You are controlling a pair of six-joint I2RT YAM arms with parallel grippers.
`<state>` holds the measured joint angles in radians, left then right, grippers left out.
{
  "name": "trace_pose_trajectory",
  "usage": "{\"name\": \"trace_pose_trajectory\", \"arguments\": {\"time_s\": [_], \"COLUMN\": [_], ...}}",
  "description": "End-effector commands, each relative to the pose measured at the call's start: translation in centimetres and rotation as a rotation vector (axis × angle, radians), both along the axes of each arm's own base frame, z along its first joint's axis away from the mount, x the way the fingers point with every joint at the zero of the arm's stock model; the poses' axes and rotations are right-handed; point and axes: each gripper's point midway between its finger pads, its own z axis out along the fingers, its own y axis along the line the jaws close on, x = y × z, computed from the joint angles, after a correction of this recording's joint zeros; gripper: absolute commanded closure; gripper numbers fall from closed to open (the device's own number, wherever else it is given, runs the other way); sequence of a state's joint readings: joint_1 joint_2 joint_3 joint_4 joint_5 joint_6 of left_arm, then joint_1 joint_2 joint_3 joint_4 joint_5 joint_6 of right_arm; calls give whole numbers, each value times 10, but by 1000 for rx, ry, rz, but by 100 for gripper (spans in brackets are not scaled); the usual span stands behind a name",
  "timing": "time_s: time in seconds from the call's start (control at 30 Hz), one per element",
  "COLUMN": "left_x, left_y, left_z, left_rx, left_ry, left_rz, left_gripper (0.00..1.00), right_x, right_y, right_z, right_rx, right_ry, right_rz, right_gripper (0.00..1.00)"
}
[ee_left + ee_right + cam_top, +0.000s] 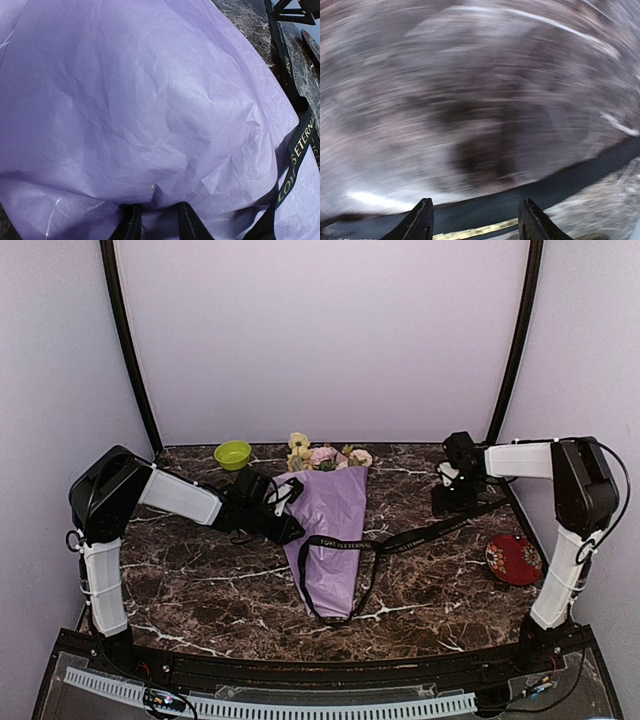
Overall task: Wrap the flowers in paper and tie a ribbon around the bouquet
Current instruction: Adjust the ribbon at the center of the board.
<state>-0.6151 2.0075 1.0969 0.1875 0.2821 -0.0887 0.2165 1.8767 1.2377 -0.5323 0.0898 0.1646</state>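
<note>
While the bouquet lay just right of the left gripper, which was narrowly parted over its paper (pinch or not: cannot tell), the ribbon crossed beneath the right gripper, jaws spread. Recommended: centre on ribbon, close squarely, draw taut gently.

Bouquet lies mid-table, flowers at the far end. Ribbon crosses it, trailing right. Bowl behind-left, dish far right.

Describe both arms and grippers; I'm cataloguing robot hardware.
Left arm and right arm match: white boxy link covers, bulky black joint housings, thin black cables by the elbows. The left gripper and right gripper are black; the fingers are dark tapered wedges.
</note>
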Motion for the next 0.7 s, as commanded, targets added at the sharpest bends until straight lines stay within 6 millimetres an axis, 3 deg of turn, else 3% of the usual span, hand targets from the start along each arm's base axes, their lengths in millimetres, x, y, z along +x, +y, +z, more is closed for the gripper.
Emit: {"name": "trace_pose_trajectory", "arguments": {"time_s": [0.0,0.1,0.2,0.27,0.4,0.47,0.57,0.67], "left_x": [-33,-33,-34,-34,-34,-33,-33,-35], "left_y": [59,58,57,57,53,54,54,52], "left_z": [-65,-65,-64,-64,-62,-63,-64,-63], "left_rx": [240,237,233,234,212,214,215,206], "left_ry": [187,191,190,189,194,192,194,200], "left_rz": [79,79,70,73,67,70,75,68], "left_gripper": [73,73,73,73,73,73,73,73], "right_x": [-46,-93,-128,-140,-140,-145,-134,-116], "right_y": [108,161,188,183,160,158,154,156], "right_z": [29,30,33,26,12,4,-3,3], "right_rx": [149,277,315,268,149,137,83,40], "right_ry": [1,77,100,113,159,187,149,67], "right_rz": [375,588,741,760,693,697,680,676], "right_gripper": [43,51,54,54,56,52,47,46]}}
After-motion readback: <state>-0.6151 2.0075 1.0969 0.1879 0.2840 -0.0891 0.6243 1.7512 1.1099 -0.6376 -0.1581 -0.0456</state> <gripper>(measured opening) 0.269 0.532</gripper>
